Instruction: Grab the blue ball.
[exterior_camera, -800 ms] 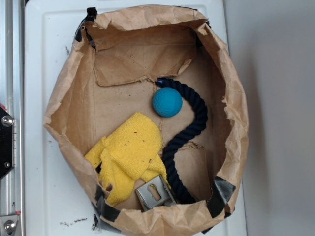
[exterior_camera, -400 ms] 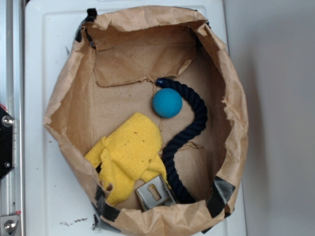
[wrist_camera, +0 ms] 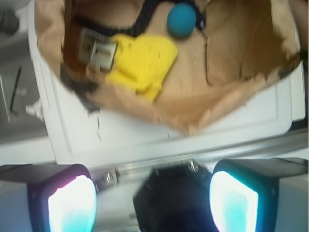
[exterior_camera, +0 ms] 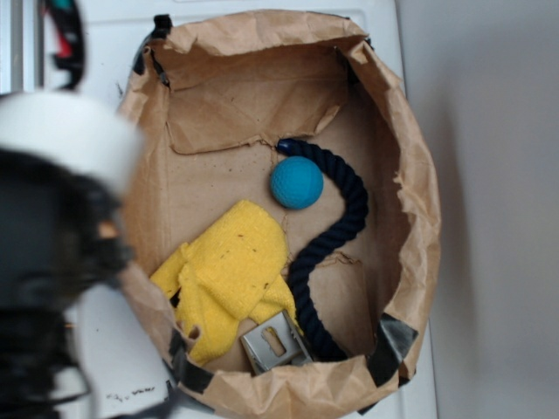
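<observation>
The blue ball (exterior_camera: 297,182) lies inside a brown paper bag (exterior_camera: 419,175), touching the curve of a dark navy rope (exterior_camera: 336,236). In the wrist view the blue ball (wrist_camera: 181,20) sits at the top edge, far ahead of my gripper (wrist_camera: 152,193). The gripper is open, its two pads wide apart with nothing between them. It hovers outside the bag, over the metal rail (wrist_camera: 217,154) and a black bracket (wrist_camera: 174,203). In the exterior view only my blurred arm (exterior_camera: 52,227) shows at the left; the fingers are not distinguishable there.
A crumpled yellow cloth (exterior_camera: 229,271) and a small metal bracket (exterior_camera: 275,342) lie in the bag near its front. The bag's crumpled wall (wrist_camera: 193,121) stands between my gripper and the ball. The bag rests on a white tray (wrist_camera: 145,140).
My arm has swept into the exterior view from the left, blurred, covering the rail and the tray's left side. Ball, rope and cloth have not moved.
</observation>
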{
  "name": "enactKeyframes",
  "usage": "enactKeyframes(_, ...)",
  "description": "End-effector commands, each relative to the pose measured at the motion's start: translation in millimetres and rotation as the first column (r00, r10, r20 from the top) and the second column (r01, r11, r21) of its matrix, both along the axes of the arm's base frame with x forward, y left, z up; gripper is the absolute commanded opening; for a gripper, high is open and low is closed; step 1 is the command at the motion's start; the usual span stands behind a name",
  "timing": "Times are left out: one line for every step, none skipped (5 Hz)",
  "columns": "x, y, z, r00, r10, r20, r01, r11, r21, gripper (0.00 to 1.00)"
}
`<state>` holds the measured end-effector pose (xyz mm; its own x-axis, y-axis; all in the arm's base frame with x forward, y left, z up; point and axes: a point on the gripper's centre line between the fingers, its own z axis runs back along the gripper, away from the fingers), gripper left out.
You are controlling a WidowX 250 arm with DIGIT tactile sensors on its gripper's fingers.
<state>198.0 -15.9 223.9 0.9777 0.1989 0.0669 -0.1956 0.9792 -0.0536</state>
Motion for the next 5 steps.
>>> enactKeyframes(56, 46, -30, 0.970, -0.146, 0.196, 0.132, 0.988, 0.081, 1.00)
enactKeyframes(80, 60, -53, 0.926, -0.317, 0.202, 0.285, 0.943, 0.173, 1.00)
enactKeyframes(95, 59, -65, 0.893, -0.398, 0.211, 0.354, 0.910, 0.215, 1.00)
enactKeyframes(112, 59, -79, 0.913, -0.365, 0.184, 0.320, 0.918, 0.233, 1.00)
enactKeyframes(112, 59, -79, 0.913, -0.365, 0.184, 0.320, 0.918, 0.233, 1.00)
